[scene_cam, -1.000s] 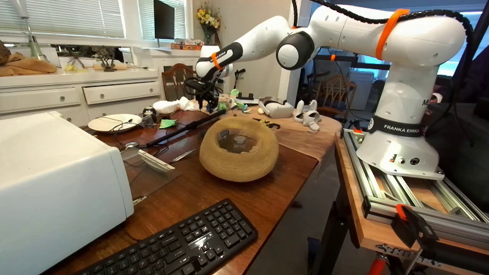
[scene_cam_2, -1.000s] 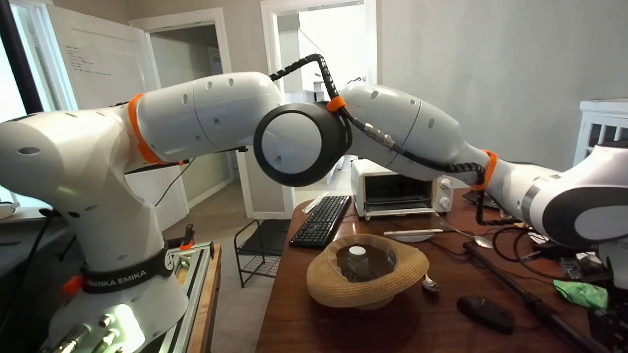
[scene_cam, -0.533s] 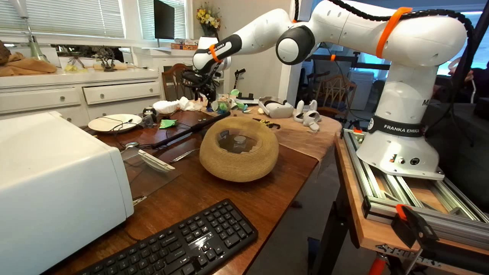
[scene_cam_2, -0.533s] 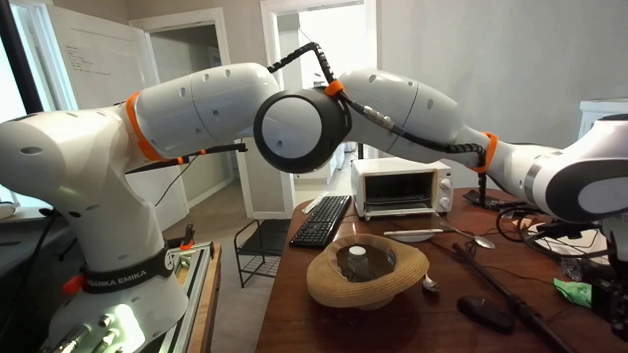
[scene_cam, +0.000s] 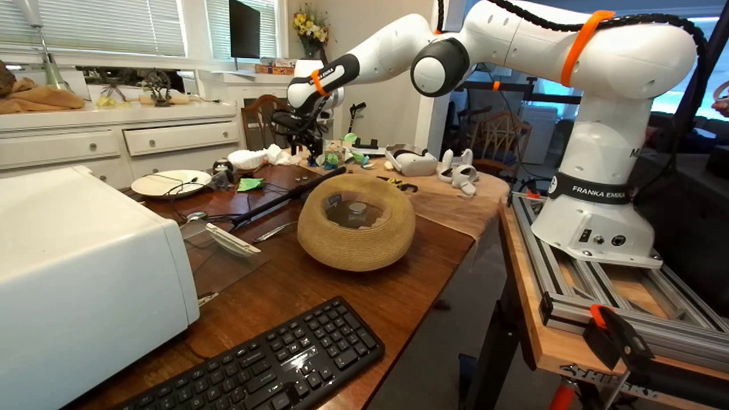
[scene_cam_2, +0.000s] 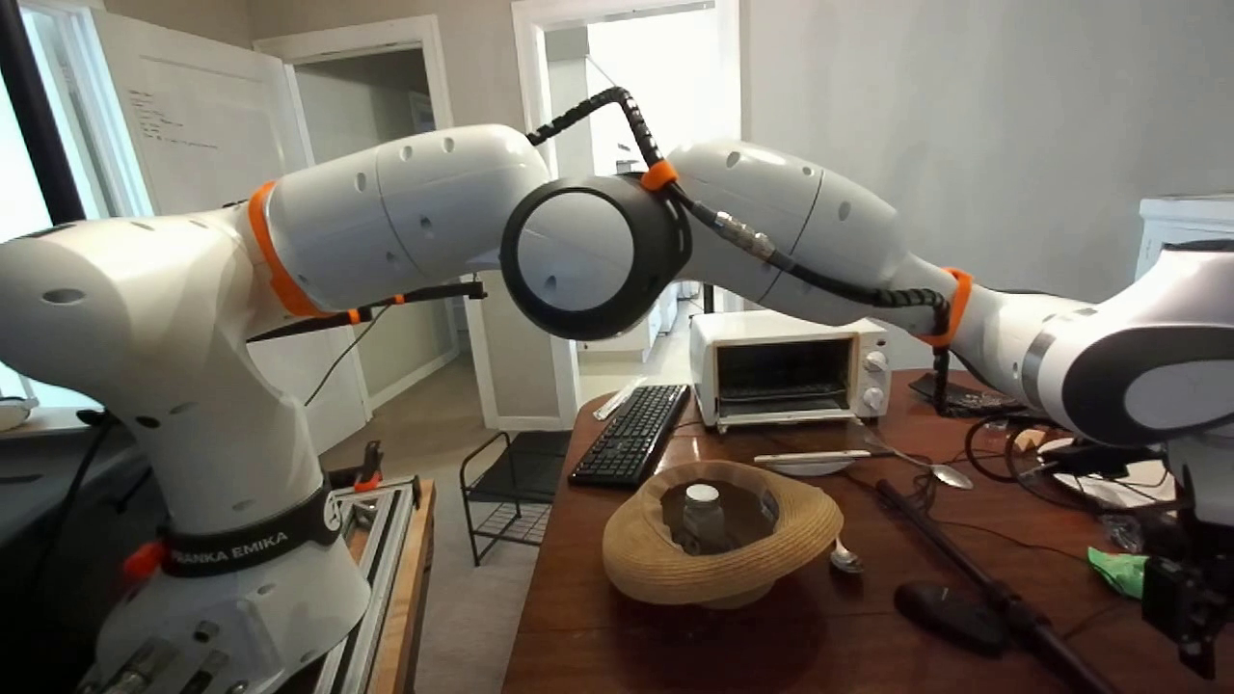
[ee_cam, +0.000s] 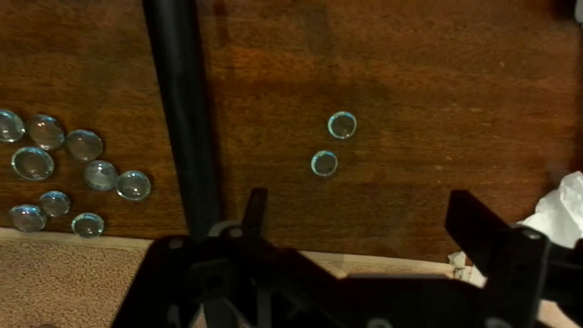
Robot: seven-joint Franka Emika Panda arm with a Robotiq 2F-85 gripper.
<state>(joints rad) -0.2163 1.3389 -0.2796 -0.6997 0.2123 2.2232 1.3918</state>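
Clear glass shows near the middle of my wrist view: two beads point(ee_cam: 342, 125), close but not touching, on the brown table point(ee_cam: 410, 91). My gripper point(ee_cam: 356, 200) hangs nearby with its jaws spread wide, wood showing between them; the pair lies just ahead of the gap. Left of the pair in that view I have the black pole point(ee_cam: 180, 100), lying on the table. Its lower stretch runs behind the gripper, so I cannot tell whether they touch. Past it sit more beads point(ee_cam: 133, 185), some of them touching. On the right I see white paper point(ee_cam: 555, 212), and tan cloth point(ee_cam: 68, 278) along the bottom. In an exterior view a mouse point(scene_cam_2: 950, 617) lies right beside the pole; in both exterior views an upturned hat point(scene_cam: 364, 250) holds a jar point(scene_cam: 357, 210), and a keyboard point(scene_cam: 267, 364) lies near it.
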